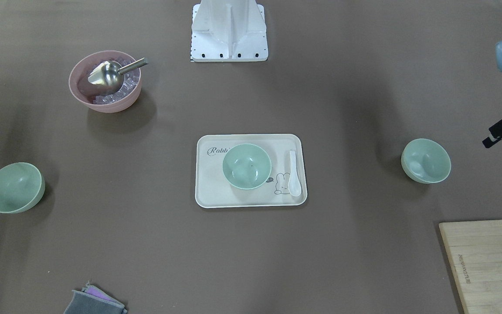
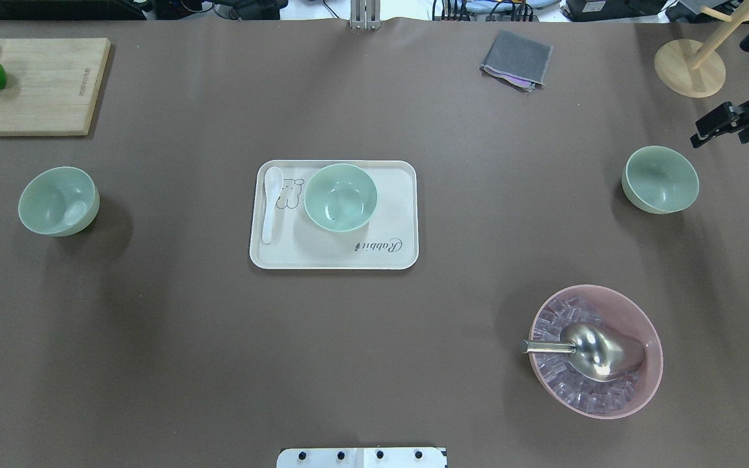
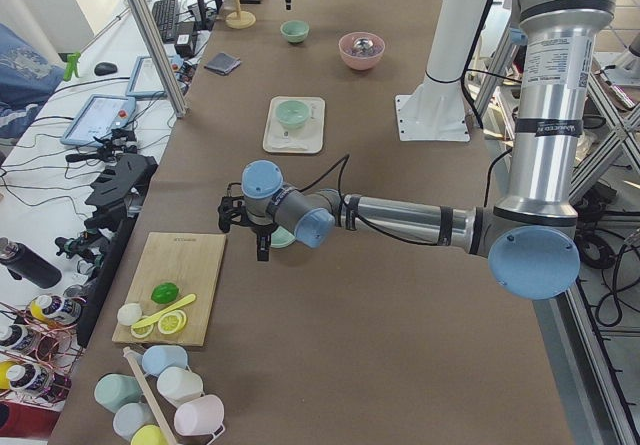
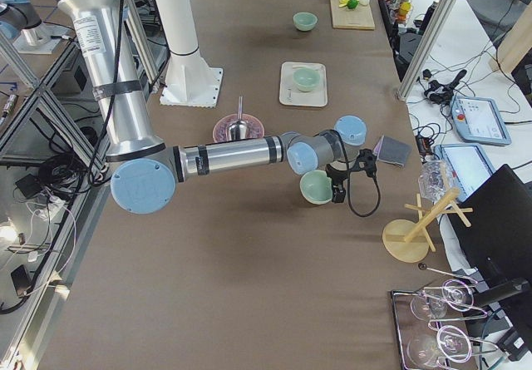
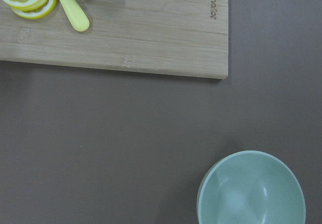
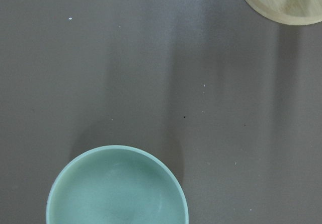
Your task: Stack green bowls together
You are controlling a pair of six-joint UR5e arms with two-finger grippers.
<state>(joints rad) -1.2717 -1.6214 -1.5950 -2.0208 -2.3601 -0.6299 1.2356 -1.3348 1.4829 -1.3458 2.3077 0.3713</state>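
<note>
Three pale mint-green bowls stand apart, all upright and empty. One bowl (image 2: 340, 197) sits on the cream tray (image 2: 387, 250) in the middle. One bowl (image 2: 59, 200) stands at the table's left, also in the left wrist view (image 5: 251, 189). One bowl (image 2: 660, 179) stands at the right, also in the right wrist view (image 6: 116, 186). My left gripper (image 1: 501, 141) hangs above the table just outside the left bowl; its jaws look open and empty. My right gripper (image 2: 720, 138) hangs just beyond the right bowl; its jaws look open and empty.
A white spoon (image 2: 272, 201) lies on the tray beside the bowl. A pink bowl (image 2: 641, 396) with ice and a metal scoop stands near right. A cutting board (image 2: 43, 84) with lemon and lime is far left. A grey cloth (image 2: 516, 60) and a wooden stand base (image 2: 690, 68) are far right.
</note>
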